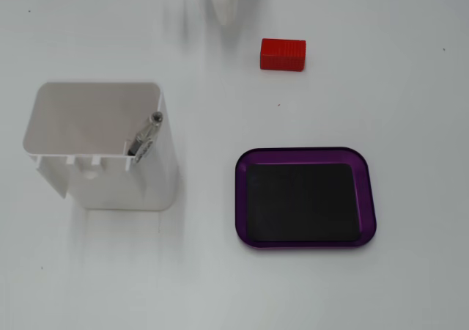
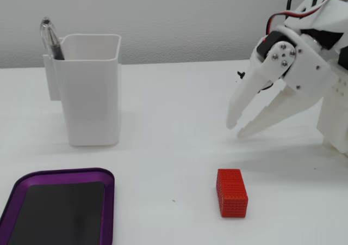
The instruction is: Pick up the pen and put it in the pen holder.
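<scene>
White matte tabletop, pale wall behind. Pen (image 2: 50, 38) stands tilted inside the pen holder (image 2: 91, 92), leaning in a corner, clear tip poking above the rim; from above it shows as a silvery barrel (image 1: 144, 134) against the holder's (image 1: 95, 136) inner wall. Gripper (image 2: 238, 129) hangs well apart from the pen, on the right of the side view, white plastic fingers (image 2: 247, 95) spread and empty, tips pointing down. Holder is smooth white plastic, rectangular, open-topped. Red ribbed block (image 2: 232, 193) lies near the gripper. Purple glossy tray (image 1: 366, 198), rounded corners, black inset, just beside the holder.
</scene>
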Controlling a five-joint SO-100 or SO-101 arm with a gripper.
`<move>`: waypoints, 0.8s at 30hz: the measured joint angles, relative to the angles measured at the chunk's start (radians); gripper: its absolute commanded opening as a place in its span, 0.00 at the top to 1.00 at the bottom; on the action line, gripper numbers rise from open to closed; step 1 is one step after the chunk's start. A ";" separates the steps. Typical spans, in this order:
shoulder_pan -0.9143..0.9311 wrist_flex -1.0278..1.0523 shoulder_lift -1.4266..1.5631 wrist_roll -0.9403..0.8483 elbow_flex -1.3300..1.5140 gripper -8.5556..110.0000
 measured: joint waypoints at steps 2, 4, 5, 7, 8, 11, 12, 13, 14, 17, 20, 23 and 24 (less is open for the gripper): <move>-0.002 0.000 0.000 0.000 0.028 0.91; -0.002 0.000 0.000 0.000 0.052 0.94; -0.002 0.000 0.000 0.000 0.066 0.93; -0.002 0.000 0.000 -0.018 0.091 0.93; -0.002 0.000 0.002 -0.032 0.103 0.93; -0.002 0.000 -0.005 -0.051 0.124 0.93; -0.002 0.000 -0.006 -0.051 0.132 0.93; -0.002 0.000 -0.008 -0.052 0.137 0.93; -0.002 0.000 -0.008 -0.052 0.140 0.93; -0.002 0.000 -0.008 -0.051 0.144 0.93; 0.009 0.000 -0.008 -0.049 0.146 0.93; 0.012 0.000 -0.008 -0.049 0.146 0.93; 0.012 0.000 -0.008 -0.049 0.146 0.93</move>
